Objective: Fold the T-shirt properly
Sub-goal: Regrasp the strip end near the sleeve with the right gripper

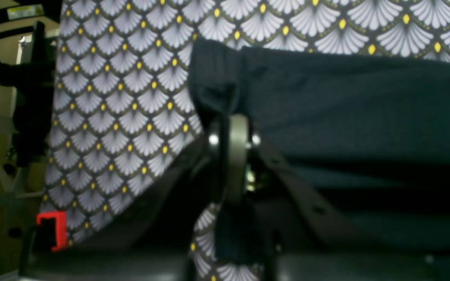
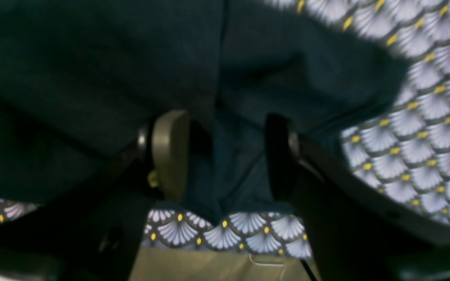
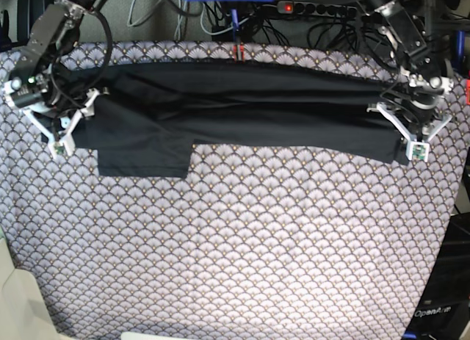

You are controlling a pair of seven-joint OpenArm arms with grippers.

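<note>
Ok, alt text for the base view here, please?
A black T-shirt, folded into a long band, lies across the far side of a scallop-patterned tablecloth. The left gripper pinches one end shut, while the right gripper stands open at the other end.

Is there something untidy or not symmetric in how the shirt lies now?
Yes. The T-shirt lies as a long band across the far side of the tablecloth, but a rectangular flap, probably a sleeve, sticks out toward the near side close to the right hand. The end at the left hand has no such flap.
</note>
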